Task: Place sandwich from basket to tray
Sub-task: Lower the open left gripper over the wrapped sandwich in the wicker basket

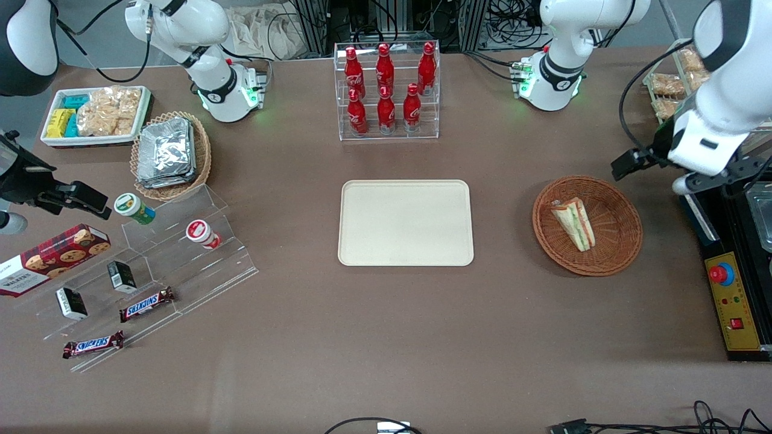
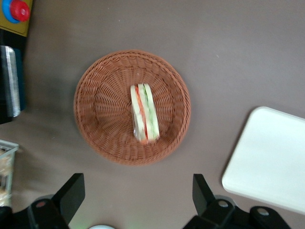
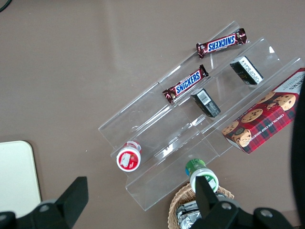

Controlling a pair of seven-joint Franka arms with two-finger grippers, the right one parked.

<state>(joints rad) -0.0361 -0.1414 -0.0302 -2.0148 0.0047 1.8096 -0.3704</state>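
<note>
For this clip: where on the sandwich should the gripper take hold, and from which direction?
Probably from straight above, closing across the bread faces near the middle of the sandwich. It stands on edge in the basket, filling stripes facing up, so its narrow thickness suits the fingers. The gripper is open, apart from the basket and high over the sandwich.

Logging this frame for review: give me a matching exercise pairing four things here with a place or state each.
Things:
1. sandwich
2. tray
3. claw
4. cola bottles

Places or states:
A. open, above the basket
B. in a clear rack
C. lying in the basket
D. bare, between the basket and the stepped clear stand

Pairs: 1-C, 2-D, 3-A, 4-B
</note>
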